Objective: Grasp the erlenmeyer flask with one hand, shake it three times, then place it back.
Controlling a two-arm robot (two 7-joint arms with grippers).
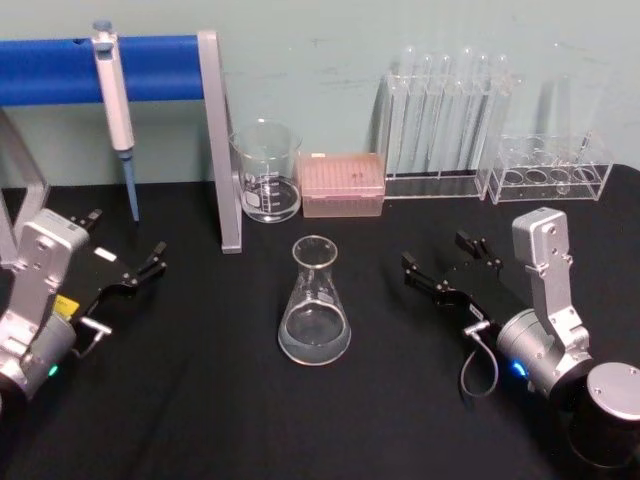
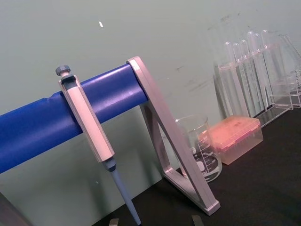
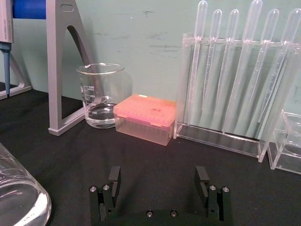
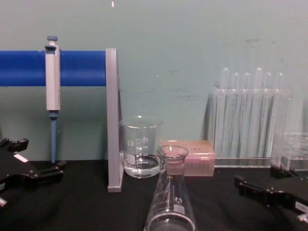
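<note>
worktop (image 1: 200, 420): black, matte, spread under all the glassware and both arms.
wall (image 1: 330, 60): pale green, plain, with faint scuffs, directly behind the worktop's far edge.
erlenmeyer flask (image 1: 314, 303): upright near the middle of the worktop, between the two arms, touched by neither; a little clear liquid in its base.
right end effector (image 1: 448, 262): low over the worktop to the flask's right, well apart from it, fingers spread wide and released, nothing between them.
left end effector (image 1: 128, 266): at the left side of the worktop, near the stand, fingers apart, grasping nothing.
beaker (image 1: 266, 171): straight-sided, behind the flask, just beside the stand's grey upright; some clear liquid inside.
stand (image 1: 222, 140): grey upright with a blue horizontal bar running off to the left.
pipette (image 1: 115, 110): hung on the blue bar, tip pointing down.
tip box (image 1: 343, 185): pinkish, just right of the beaker, against the wall.
tube rack (image 1: 440, 125): clear, holding tall thin tubes, right of the tip box.
small rack (image 1: 550, 168): clear, at the far right by the wall.
</note>
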